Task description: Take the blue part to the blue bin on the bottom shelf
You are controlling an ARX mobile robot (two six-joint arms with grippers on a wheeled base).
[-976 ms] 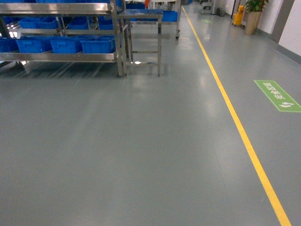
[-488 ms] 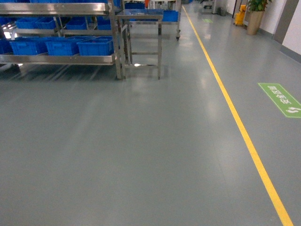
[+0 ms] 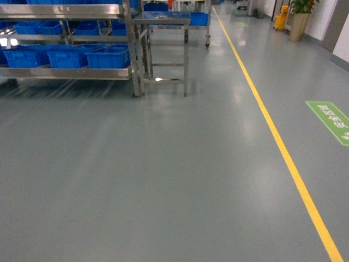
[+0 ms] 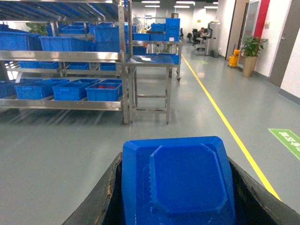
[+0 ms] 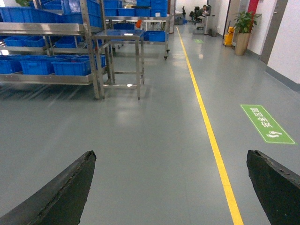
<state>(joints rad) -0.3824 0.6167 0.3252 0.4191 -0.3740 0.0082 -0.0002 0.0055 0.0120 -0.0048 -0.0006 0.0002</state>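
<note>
A blue part (image 4: 180, 180), a chamfered block with a raised octagonal face, fills the bottom of the left wrist view, and my left gripper (image 4: 178, 187) is shut on it with a black finger on each side. My right gripper (image 5: 171, 161) is open over bare floor with nothing between its fingers. Blue bins (image 3: 108, 57) stand in a row on the bottom shelf (image 3: 71, 72) of the steel rack at the far left; the same blue bins (image 4: 104, 91) and bottom shelf (image 4: 65, 104) show ahead in the left wrist view. Neither gripper shows in the head view.
A bare steel table (image 3: 161, 22) stands right of the rack. A yellow floor line (image 3: 272, 131) runs along the aisle, with a green floor sign (image 3: 332, 121) to its right. A potted plant (image 3: 299, 19) stands far right. Grey floor lies between me and the rack.
The rack, table and floor sign have drifted down in the head view, the rack also left and the sign also right, and look a little nearer, so my view has advanced.
</note>
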